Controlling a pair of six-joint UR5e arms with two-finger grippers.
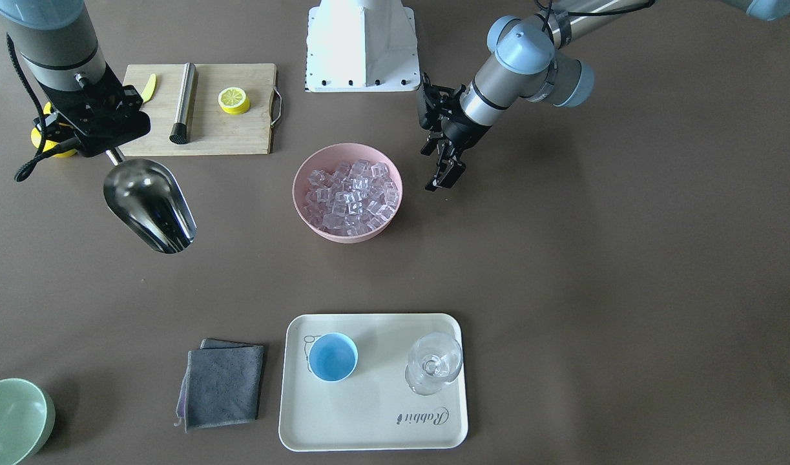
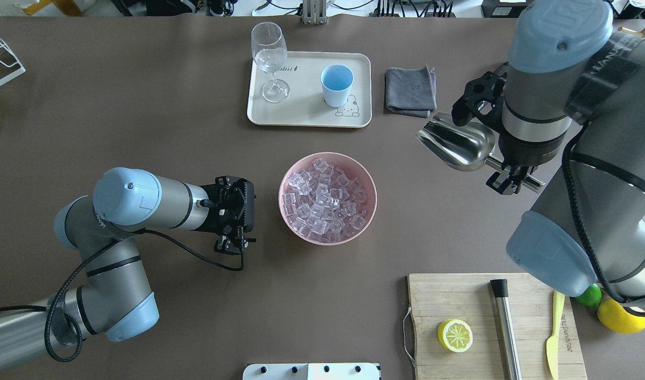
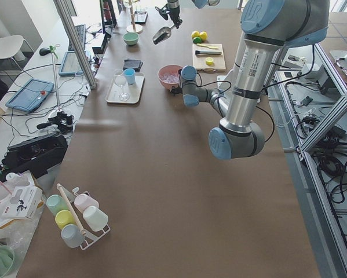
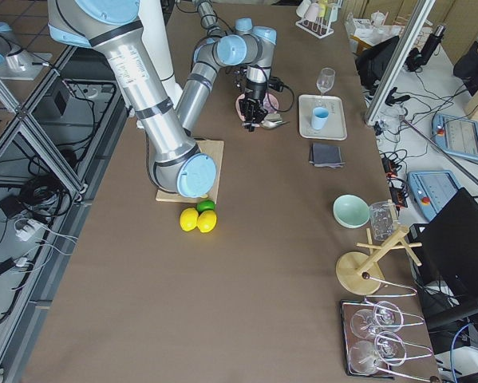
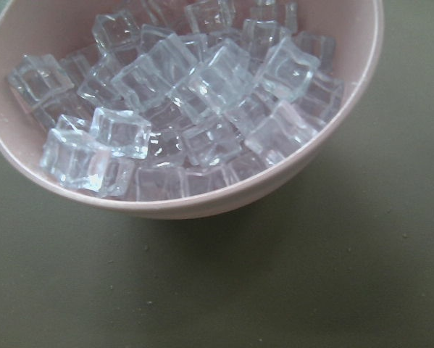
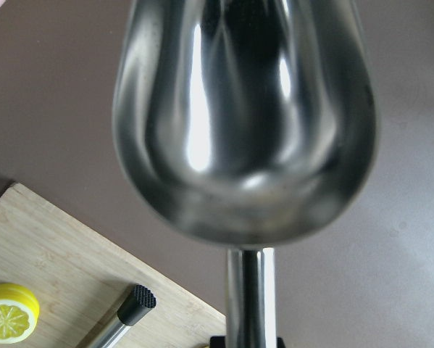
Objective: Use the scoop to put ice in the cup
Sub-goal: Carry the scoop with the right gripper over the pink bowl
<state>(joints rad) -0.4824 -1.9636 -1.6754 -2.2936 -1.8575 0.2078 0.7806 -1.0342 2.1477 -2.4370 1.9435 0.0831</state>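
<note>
My right gripper (image 2: 512,174) is shut on the thin rod handle of the shiny steel scoop (image 2: 458,142), which hangs empty in the air to the right of the pink bowl (image 2: 289,174). The scoop's trough fills the right wrist view (image 6: 245,123). The bowl holds many clear ice cubes (image 2: 325,195), seen close in the left wrist view (image 5: 188,87). My left gripper (image 2: 246,211) is beside the bowl's left side, looks open and holds nothing. The light-blue cup (image 2: 337,84) stands empty on the cream tray (image 2: 301,113) beyond the bowl.
A clear stemmed glass (image 2: 269,58) stands on the tray beside the cup. A grey cloth (image 2: 410,89) lies right of the tray. A wooden board (image 2: 459,295) near my right base carries a lemon half (image 2: 454,335), a steel cylinder (image 2: 507,327) and a yellow knife (image 2: 554,338).
</note>
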